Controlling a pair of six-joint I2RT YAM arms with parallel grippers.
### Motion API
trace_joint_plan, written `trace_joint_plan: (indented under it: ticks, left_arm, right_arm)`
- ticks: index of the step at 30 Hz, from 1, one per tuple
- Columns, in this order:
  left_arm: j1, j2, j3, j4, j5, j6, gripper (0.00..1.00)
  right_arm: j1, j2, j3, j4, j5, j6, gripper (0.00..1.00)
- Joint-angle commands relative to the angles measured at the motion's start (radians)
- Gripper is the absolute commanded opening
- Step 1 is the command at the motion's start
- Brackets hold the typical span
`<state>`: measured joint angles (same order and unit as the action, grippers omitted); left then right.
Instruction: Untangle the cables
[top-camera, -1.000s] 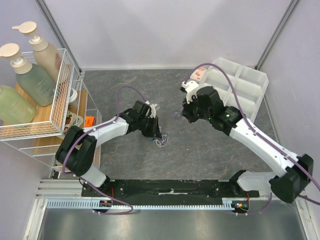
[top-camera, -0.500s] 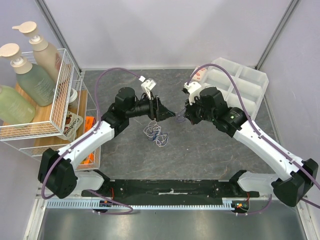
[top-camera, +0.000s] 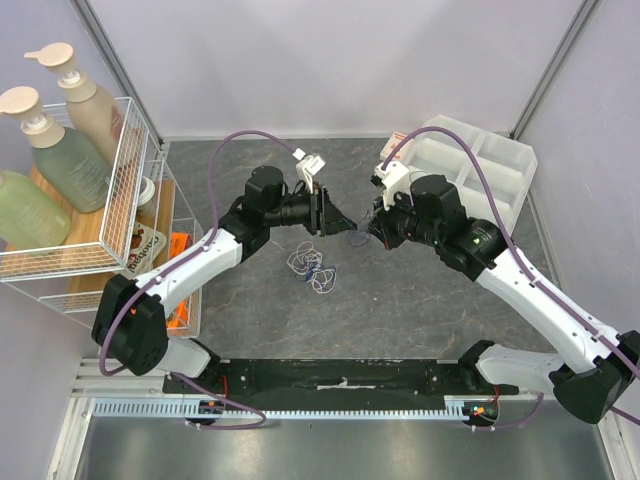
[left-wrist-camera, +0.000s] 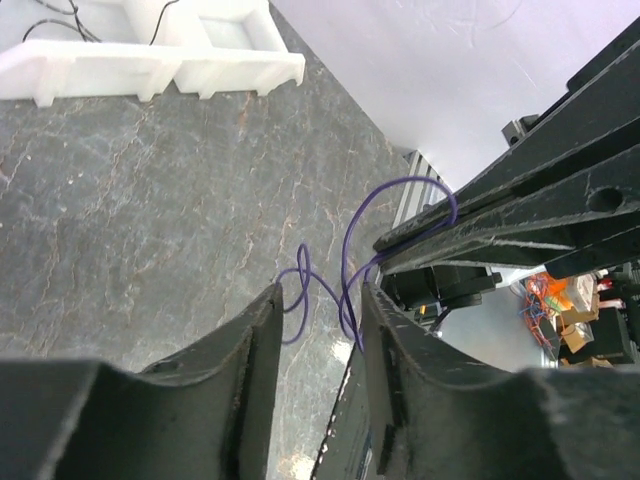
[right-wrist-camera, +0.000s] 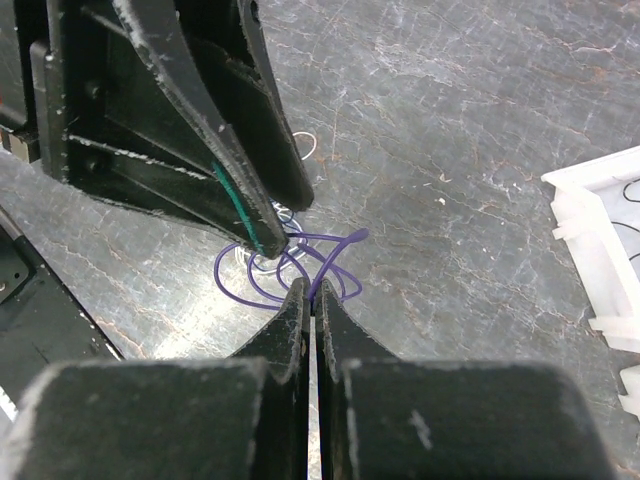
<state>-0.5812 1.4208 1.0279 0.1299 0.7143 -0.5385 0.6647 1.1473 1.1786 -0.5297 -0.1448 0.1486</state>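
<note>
left jaws swung up off pile toward right jaws; now parted, straddling loop of dark blue cable (right-wrist-camera: 330, 240). right jaws clenched on same cable, lifted. other cables (top-camera: 310, 268) lie knotted on bench (top-camera: 420, 300); one strand partly freed, most work left.

Left gripper (top-camera: 347, 222) is lifting off the bench (top-camera: 420, 300) and swinging rightward, coming nearly tip to tip with the right gripper (top-camera: 367, 236). Its arm is extending and its wrist is turning sideways. Its jaws are now standing apart around the purple cable loop (left-wrist-camera: 340, 290). Right gripper is staying nearly still. The cables (top-camera: 310, 266) on the bench are now lying uncovered.
</note>
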Motion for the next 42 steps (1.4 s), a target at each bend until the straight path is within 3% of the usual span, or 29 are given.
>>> trace_joint_plan:
  ticks: [1, 10, 16, 23, 25, 28, 32, 33, 38, 42]
  left_arm:
    - [-0.016, 0.017, 0.057, 0.013, 0.024, -0.006, 0.36]
    - [-0.039, 0.017, 0.095, -0.081, 0.008, 0.090, 0.18]
    - [-0.048, 0.033, 0.135, -0.107, 0.004, 0.106, 0.29]
    - [-0.051, 0.026, 0.149, -0.156, -0.108, 0.121, 0.02]
    - [-0.049, 0.004, 0.144, -0.148, -0.122, 0.130, 0.02]
    - [-0.049, -0.031, 0.132, -0.133, -0.115, 0.137, 0.02]
    - [-0.051, -0.045, 0.138, -0.101, -0.075, 0.112, 0.02]
    - [-0.048, -0.048, 0.141, -0.101, -0.073, 0.101, 0.02]
    - [-0.048, -0.049, 0.162, -0.114, -0.102, 0.055, 0.02]
    - [-0.048, -0.020, 0.222, -0.206, -0.128, 0.012, 0.02]
  right_arm:
    - [0.001, -0.017, -0.002, 0.043, -0.026, -0.007, 0.00]
    - [0.001, -0.023, -0.016, 0.068, -0.048, -0.004, 0.00]
    - [0.001, -0.023, -0.014, 0.083, -0.073, -0.007, 0.00]
    - [0.001, -0.034, -0.027, 0.080, -0.085, -0.009, 0.00]
    - [0.001, -0.034, -0.037, 0.082, -0.046, -0.009, 0.00]
    - [0.001, -0.038, -0.056, 0.073, 0.110, 0.012, 0.14]
    - [0.001, -0.066, -0.069, 0.068, 0.331, 0.051, 0.56]
    - [0.000, -0.073, -0.073, 0.074, 0.355, 0.057, 0.61]
    - [-0.027, -0.119, -0.117, 0.117, 0.312, 0.104, 0.63]
    - [-0.054, -0.202, -0.189, 0.233, 0.047, 0.077, 0.60]
